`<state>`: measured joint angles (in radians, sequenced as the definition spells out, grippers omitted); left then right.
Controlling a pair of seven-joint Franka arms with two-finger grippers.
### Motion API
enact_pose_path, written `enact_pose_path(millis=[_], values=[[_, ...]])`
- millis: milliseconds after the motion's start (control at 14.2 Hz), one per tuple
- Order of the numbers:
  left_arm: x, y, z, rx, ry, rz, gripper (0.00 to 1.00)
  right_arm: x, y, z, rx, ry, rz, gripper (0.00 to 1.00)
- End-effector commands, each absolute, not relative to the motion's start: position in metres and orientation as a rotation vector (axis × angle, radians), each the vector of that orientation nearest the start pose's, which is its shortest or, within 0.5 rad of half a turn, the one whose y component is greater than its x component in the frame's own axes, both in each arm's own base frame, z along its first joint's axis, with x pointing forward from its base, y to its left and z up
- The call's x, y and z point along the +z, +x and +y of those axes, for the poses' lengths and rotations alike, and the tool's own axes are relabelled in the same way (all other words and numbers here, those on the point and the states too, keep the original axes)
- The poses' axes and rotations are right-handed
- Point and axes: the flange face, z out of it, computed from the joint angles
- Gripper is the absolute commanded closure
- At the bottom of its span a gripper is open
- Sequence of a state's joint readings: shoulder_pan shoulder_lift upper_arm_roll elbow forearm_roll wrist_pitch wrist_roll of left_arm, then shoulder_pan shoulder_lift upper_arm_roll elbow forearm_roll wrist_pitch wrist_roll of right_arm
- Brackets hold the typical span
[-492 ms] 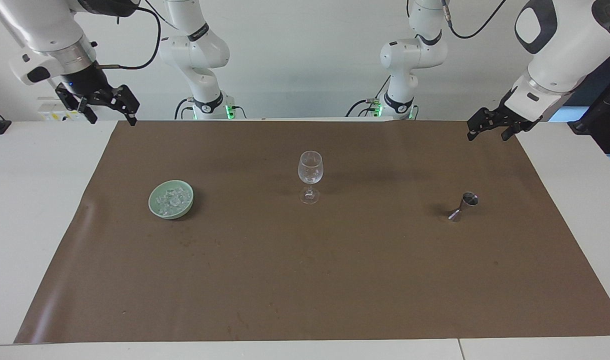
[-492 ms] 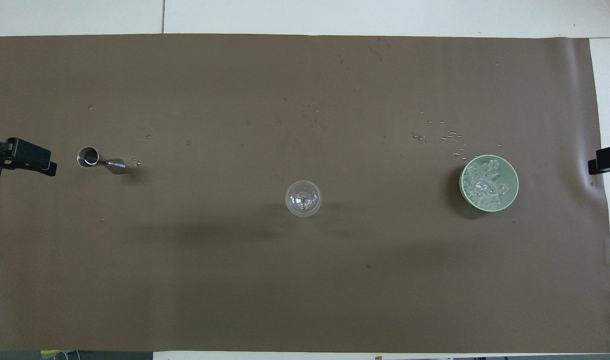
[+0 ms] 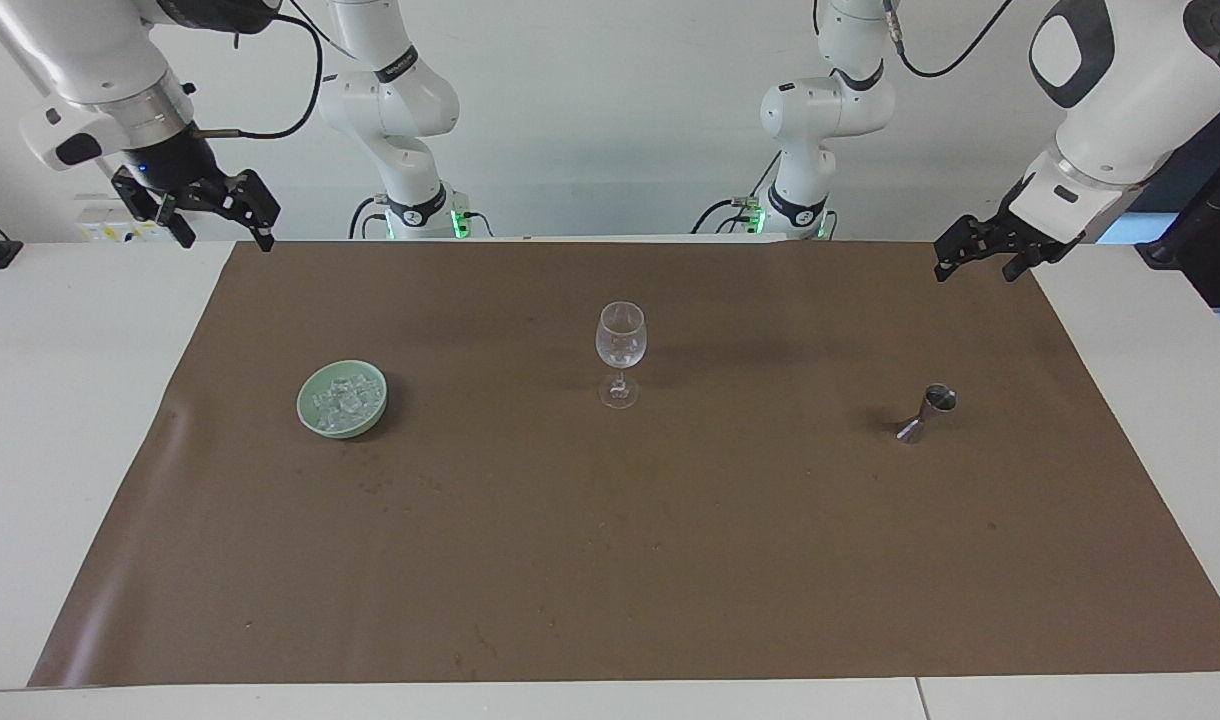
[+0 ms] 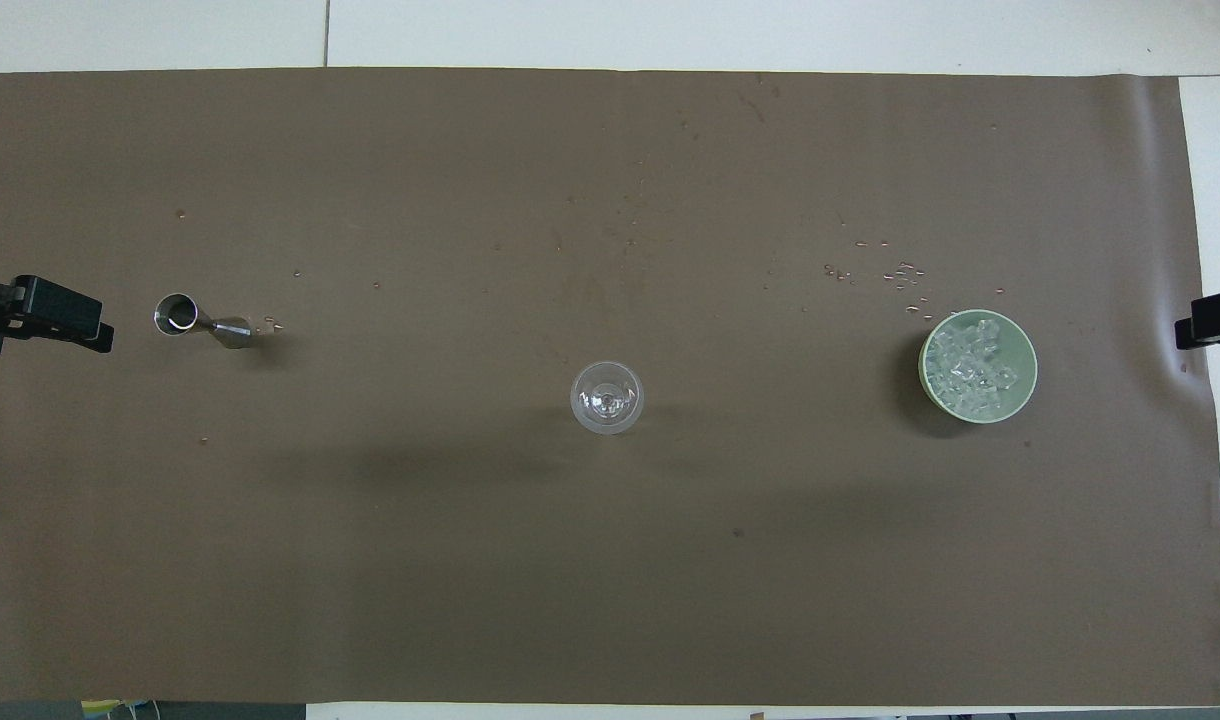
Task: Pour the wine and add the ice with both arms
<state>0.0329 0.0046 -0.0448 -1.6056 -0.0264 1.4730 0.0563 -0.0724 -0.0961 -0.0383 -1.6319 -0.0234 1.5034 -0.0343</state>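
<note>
**Camera Placement: Two High, Opposed Views**

Facing camera: mounted high across the table, looking toward both arm bases. Overhead camera: high above the table's middle, looking almost straight down. Both stand well back. Shared field: the brown paper table covering (image 3: 610, 560) (image 4: 610, 600) and the clear stemmed wine glass (image 3: 620, 352) (image 4: 607, 397), seen half a turn apart.

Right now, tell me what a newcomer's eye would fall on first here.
A clear wine glass stands upright at the middle of the brown mat. Toward the right arm's end sits a pale green bowl heaped with ice; toward the left arm's end stands a metal jigger. The left gripper and right gripper hang open at the mat's left and right ends.
</note>
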Motion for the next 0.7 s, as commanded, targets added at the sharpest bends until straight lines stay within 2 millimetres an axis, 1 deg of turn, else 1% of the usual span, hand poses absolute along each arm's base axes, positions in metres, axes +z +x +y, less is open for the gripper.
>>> enact_pose_path(millis=[0,632], values=[[0.5973,0.5416,-0.0082,0.205,-3.172,0.118,0.0,0.6402,0.5112,-0.0605,0.038,-3.152,0.119,0.0],[0.5973,0.5416,-0.0082,0.205,-3.172,0.118,0.0,0.6399,0.5093,-0.0611,0.055,-3.151,0.117,0.0]])
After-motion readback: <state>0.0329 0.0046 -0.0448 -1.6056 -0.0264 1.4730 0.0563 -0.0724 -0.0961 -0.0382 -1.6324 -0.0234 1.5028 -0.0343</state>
